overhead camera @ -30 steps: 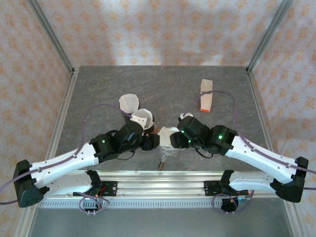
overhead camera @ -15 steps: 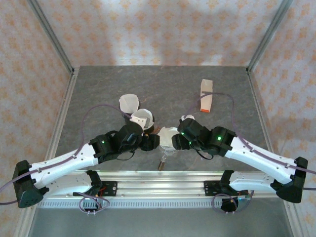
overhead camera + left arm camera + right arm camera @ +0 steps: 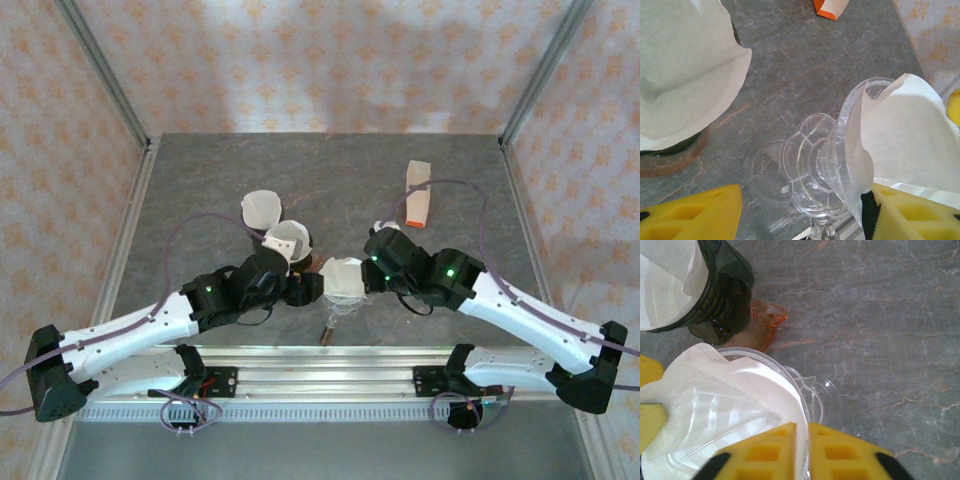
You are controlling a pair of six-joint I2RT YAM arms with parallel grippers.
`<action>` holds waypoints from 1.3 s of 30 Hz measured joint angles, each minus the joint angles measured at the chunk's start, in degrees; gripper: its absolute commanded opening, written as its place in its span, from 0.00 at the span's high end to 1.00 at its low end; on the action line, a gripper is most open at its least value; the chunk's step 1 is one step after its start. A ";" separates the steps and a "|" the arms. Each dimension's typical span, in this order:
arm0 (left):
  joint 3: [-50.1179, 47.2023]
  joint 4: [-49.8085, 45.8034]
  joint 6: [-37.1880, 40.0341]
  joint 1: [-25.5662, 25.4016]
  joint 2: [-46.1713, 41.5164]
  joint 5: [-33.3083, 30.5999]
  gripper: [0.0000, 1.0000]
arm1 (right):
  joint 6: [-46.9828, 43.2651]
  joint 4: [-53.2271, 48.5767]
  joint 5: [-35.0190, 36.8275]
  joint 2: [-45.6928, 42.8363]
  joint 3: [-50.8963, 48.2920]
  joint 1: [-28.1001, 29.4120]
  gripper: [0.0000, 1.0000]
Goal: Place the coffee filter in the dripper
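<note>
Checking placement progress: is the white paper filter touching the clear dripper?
Touching. The left wrist view shows the paper filter sitting inside the clear dripper, its paper pressed against the transparent wall.

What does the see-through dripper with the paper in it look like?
The dripper is clear, shiny plastic: a cone on a flower-shaped foot. It is tipped sideways on the grey, stone-look table. A white paper filter sits inside it, poking out past the rim.
</note>
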 measured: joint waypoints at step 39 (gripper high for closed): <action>-4.55 6.34 -1.68 0.00 -3.41 1.51 0.21 | 0.57 -0.66 -0.04 2.27 0.46 1.68 0.98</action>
